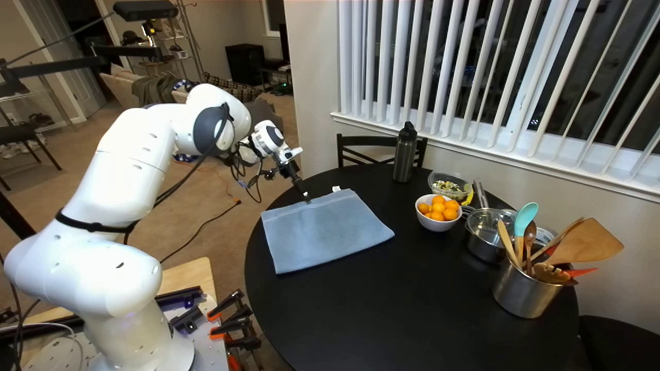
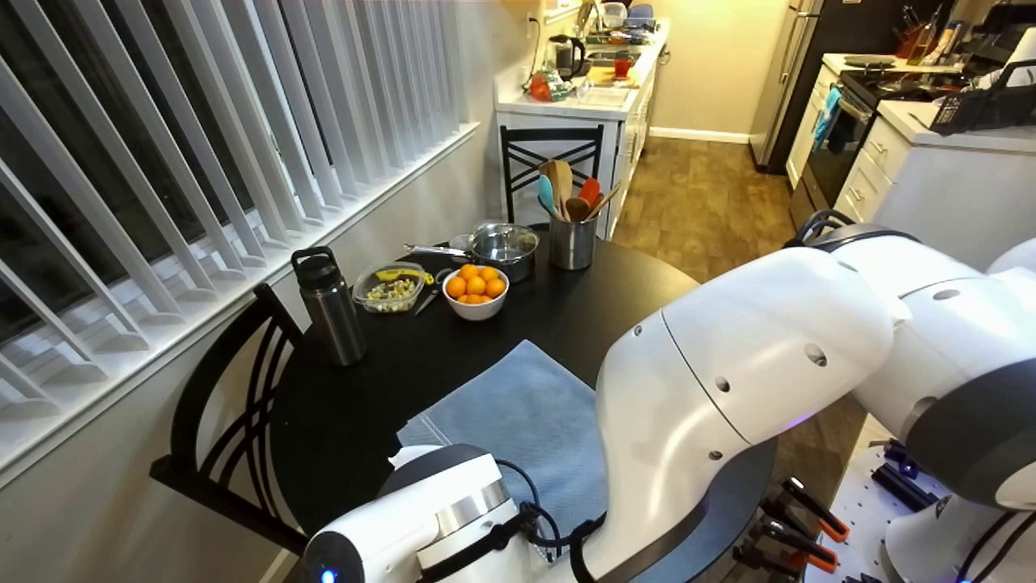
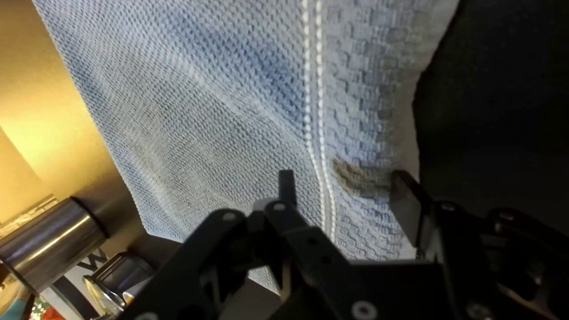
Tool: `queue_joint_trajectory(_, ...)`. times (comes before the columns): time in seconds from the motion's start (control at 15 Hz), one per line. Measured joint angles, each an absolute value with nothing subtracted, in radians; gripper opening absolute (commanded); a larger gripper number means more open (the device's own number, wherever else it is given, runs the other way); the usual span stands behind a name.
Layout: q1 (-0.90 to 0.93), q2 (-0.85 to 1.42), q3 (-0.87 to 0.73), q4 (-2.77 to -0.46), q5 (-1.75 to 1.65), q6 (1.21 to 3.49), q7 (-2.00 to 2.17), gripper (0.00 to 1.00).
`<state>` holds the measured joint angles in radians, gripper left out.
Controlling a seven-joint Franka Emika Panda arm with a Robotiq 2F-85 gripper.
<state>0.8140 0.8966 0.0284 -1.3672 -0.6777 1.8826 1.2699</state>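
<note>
The black two-finger tool, its jaws apart, straddles the stitched hem of the rectangular light-blue woven cloth at mid-frame in an exterior view; edge gripping seems the step in hand, and, contact being unclear, the next move calls for firm closure.

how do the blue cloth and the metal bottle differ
The blue cloth lies nearly flat; the metal bottle stands upright. The cloth is pale blue and textured; the bottle is grey with a black lid. Both are on the black table.
</note>
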Motion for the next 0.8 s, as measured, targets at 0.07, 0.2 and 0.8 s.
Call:
queue_joint_trajectory(0.07, 0.813, 0.898, 0.028, -1.367, -0.677, 1.889, 1.269, 0.22)
queue_joint_trajectory(0.2, 0.81, 0.9, 0.029, -1.37, -0.674, 1.911, 1.267, 0.61)
queue_joint_trajectory(0.8, 0.786, 0.909, 0.038, -1.391, -0.665, 2.031, 1.258, 0.1)
